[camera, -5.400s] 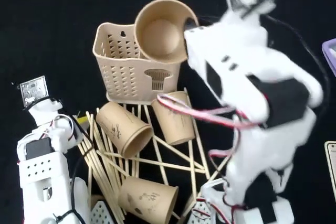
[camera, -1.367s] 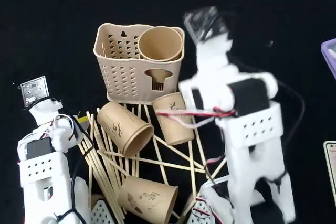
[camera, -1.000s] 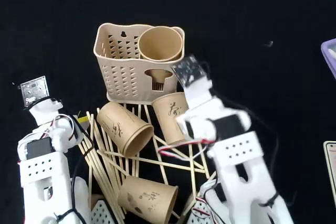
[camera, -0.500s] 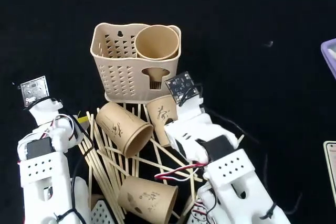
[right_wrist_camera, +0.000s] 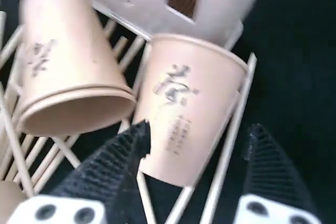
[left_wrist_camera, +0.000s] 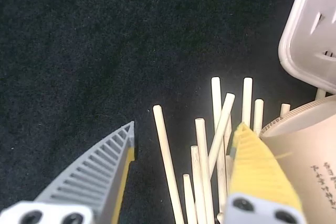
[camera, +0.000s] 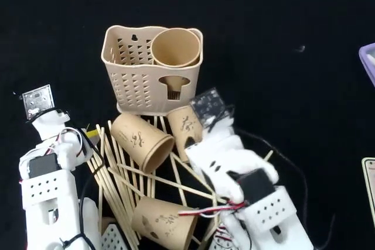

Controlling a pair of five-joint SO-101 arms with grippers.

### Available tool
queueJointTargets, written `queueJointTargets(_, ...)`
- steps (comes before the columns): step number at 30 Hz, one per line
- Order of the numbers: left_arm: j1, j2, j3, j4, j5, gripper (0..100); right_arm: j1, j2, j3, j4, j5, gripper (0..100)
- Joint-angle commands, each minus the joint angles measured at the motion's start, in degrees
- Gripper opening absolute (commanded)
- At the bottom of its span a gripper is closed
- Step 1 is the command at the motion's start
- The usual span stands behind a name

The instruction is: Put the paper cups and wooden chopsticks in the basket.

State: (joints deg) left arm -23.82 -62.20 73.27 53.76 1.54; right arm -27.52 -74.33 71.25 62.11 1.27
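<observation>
The beige basket (camera: 140, 77) stands at the back with one paper cup (camera: 176, 47) upright inside it. Three more paper cups lie on their sides on the black table: one (camera: 142, 141) left of centre, one (camera: 185, 126) just in front of the basket, one (camera: 164, 221) near the front edge. Wooden chopsticks (camera: 117, 171) lie scattered under and around them. My right gripper (right_wrist_camera: 199, 129) is open, a finger on either side of the cup (right_wrist_camera: 189, 108) in front of the basket. My left gripper (left_wrist_camera: 186, 129) is open above chopstick ends (left_wrist_camera: 218, 124), holding nothing.
The right arm (camera: 240, 182) leans over the pile's right side. The left arm (camera: 44, 174) stands at the front left. A purple object (camera: 369, 60) sits at the right edge. The basket's corner (left_wrist_camera: 315, 35) and a cup (left_wrist_camera: 304, 150) lie beside the left gripper.
The right arm left a cup in the basket, swung back and came down over the cup in front of it. The basket shifted slightly left. The left arm stayed still.
</observation>
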Motion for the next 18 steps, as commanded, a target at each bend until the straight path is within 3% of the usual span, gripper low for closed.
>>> queueJointTargets(1, 0.04, -0.88, -0.66, -0.7, 0.18, 29, -6.68, -2.59, 5.05, -3.25, -0.62, 29.6)
queueJointTargets(7, 0.04, -0.88, -0.66, -0.62, 0.18, 29, -1.76, -3.12, 12.97, -10.81, 0.18, 29.6)
queueJointTargets(13, 0.04, -0.88, -0.66, -0.62, 0.18, 29, 18.29, -3.12, 12.88, -7.74, 16.44, 29.4)
queueJointTargets(18, 0.04, -0.88, -0.75, -0.7, 0.18, 29, 35.34, -3.21, 12.0, -11.16, 26.29, 29.4)
